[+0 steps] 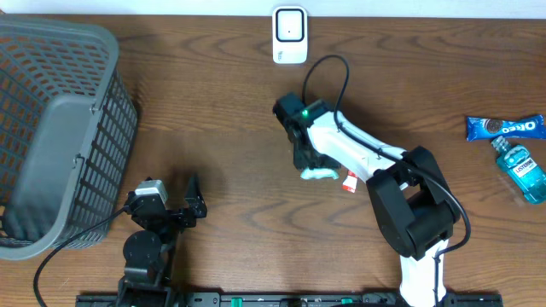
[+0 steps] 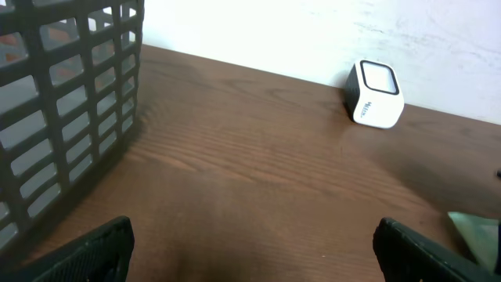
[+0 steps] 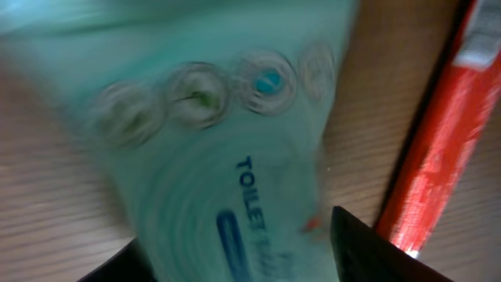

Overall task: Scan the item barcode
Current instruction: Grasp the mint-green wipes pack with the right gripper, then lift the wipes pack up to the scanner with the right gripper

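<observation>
Straddling the pale green toilet-product packet (image 3: 219,157) at mid-table, right gripper (image 1: 305,160) has fingers (image 3: 368,249) either side (cannot tell if clamped) — left gripper (image 2: 258,251) wide, idle — so lift and pass before the barcode scanner (image 1: 289,34) likely remain.

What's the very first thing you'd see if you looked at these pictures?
The white-and-black right arm stands out in the middle of the table, bent down over a pale green packet that fills the right wrist view, with a red item beside it. Next come the big grey basket on the left and the small white scanner at the far edge.
</observation>
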Motion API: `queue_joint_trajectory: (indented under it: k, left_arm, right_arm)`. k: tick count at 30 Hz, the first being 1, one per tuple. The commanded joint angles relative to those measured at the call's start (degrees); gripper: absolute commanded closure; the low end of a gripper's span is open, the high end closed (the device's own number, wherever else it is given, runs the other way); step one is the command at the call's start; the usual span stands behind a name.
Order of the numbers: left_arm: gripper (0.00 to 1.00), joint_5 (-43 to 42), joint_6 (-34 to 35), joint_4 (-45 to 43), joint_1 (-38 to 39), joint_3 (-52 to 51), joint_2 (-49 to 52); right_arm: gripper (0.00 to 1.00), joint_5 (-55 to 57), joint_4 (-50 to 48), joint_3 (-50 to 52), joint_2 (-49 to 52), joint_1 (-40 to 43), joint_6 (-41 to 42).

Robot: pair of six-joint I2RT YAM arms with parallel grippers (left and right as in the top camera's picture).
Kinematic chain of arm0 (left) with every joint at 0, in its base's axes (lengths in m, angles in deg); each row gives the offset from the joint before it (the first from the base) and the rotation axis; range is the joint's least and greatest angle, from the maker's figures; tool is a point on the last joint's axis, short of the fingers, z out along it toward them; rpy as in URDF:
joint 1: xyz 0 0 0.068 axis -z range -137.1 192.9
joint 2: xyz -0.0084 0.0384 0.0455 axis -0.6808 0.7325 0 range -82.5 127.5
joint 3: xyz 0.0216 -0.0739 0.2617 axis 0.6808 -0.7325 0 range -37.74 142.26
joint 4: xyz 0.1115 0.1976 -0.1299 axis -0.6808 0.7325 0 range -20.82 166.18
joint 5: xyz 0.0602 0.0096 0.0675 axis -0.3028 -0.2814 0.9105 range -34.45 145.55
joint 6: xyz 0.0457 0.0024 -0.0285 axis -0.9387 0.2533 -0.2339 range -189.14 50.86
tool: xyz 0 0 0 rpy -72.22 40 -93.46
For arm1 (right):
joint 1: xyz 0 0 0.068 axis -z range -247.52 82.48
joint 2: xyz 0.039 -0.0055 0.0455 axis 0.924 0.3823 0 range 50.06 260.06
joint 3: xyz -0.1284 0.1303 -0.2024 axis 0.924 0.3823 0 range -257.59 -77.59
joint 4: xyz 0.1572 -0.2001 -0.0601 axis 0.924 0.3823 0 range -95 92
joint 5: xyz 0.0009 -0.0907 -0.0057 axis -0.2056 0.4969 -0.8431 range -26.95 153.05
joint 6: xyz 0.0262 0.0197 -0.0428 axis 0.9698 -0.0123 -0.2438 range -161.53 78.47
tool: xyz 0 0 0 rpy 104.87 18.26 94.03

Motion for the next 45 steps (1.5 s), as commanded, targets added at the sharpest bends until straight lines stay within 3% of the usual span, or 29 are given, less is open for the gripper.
queue_joint_trajectory:
  k: [1, 3, 5, 10, 13, 18, 23, 26, 38, 42, 45]
  left_arm:
    - [0.02, 0.3, 0.3, 0.8, -0.2, -1.8, -0.1]
    - [0.02, 0.3, 0.3, 0.8, -0.2, -1.8, -0.1]
    - [0.02, 0.3, 0.3, 0.8, -0.2, -1.8, -0.1]
    - [0.02, 0.3, 0.3, 0.8, -0.2, -1.8, -0.1]
    - [0.02, 0.3, 0.3, 0.8, -0.2, -1.8, -0.1]
    - [0.02, 0.3, 0.3, 0.8, -0.2, -1.8, -0.1]
    - [0.02, 0.3, 0.3, 0.8, -0.2, -1.8, -0.1]
    - [0.02, 0.3, 0.3, 0.8, -0.2, -1.8, -0.1]
    - [0.02, 0.3, 0.3, 0.8, -0.2, -1.8, -0.1]
    - [0.02, 0.3, 0.3, 0.8, -0.2, -1.8, -0.1]
    - [0.02, 0.3, 0.3, 0.8, -0.2, -1.8, -0.1]
  right_arm:
    - [0.59, 1.0, -0.6, 2.5, 0.5, 0.1, 0.4]
    - [0.84, 1.0, 0.1, 2.3, 0.5, 0.1, -0.2]
    - [0.99, 0.4, 4.6, 0.1, 0.0, 0.0, -0.2]
    - [0.99, -7.5, 20.1, -9.9, -1.3, 0.1, -1.8]
    - [0.99, -23.1, 26.1, -16.1, -2.1, 0.7, -15.5]
    - [0.98, -63.5, 32.1, -19.8, -2.7, 2.6, -46.9]
    - [0.98, -90.7, 36.3, -19.0, -2.6, 3.9, -71.6]
    - [0.98, -101.3, 36.8, -19.0, -2.6, 3.8, -83.8]
    - [0.99, -103.4, 38.9, -19.3, -2.6, 3.1, -82.9]
    - [0.99, -103.4, 38.9, -19.3, -2.6, 3.1, -91.3]
    - [0.99, -102.0, 38.9, -19.3, -2.6, 2.9, -102.4]
